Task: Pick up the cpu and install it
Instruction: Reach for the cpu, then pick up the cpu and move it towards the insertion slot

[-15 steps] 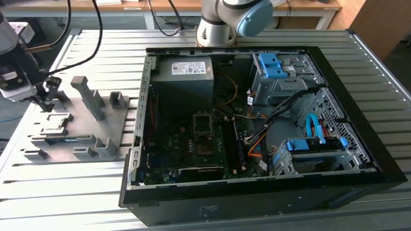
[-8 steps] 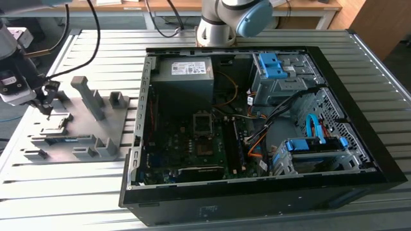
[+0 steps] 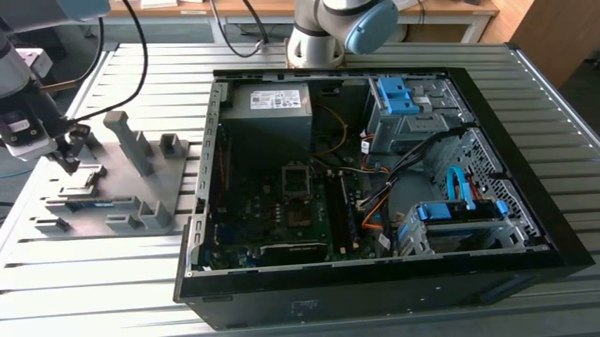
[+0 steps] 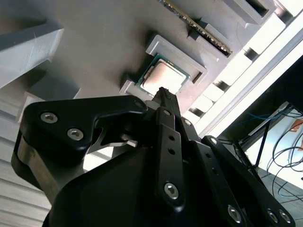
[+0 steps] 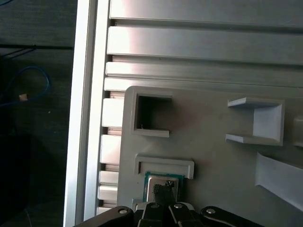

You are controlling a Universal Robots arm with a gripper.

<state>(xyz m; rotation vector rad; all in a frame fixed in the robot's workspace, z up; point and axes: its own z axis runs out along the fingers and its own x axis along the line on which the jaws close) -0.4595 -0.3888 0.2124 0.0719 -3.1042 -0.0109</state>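
While the hand (image 4: 163,91) hangs over the grey parts tray (image 3: 173,179) near the edge of the desk (image 3: 94,270) at the exterior view's left | cpu (image 4: 163,77) flat in its tray pocket, straight beneath hand tip, contact unclear | hand open or closed: closed

The arm's silver-grey tubular base joint (image 3: 314,35) carries a pale blue round cap (image 3: 367,24) at the top centre of the exterior view. A second pale blue cap (image 3: 83,5) and a grey cylindrical link (image 3: 10,67) sit at the upper left, where thin black cables (image 3: 145,56) loop down. A white and grey wrist block (image 3: 24,137) is mounted below them. The matte black end effector (image 4: 163,94) is built of flat linkage bars fastened with silver socket-head screws (image 4: 170,190).
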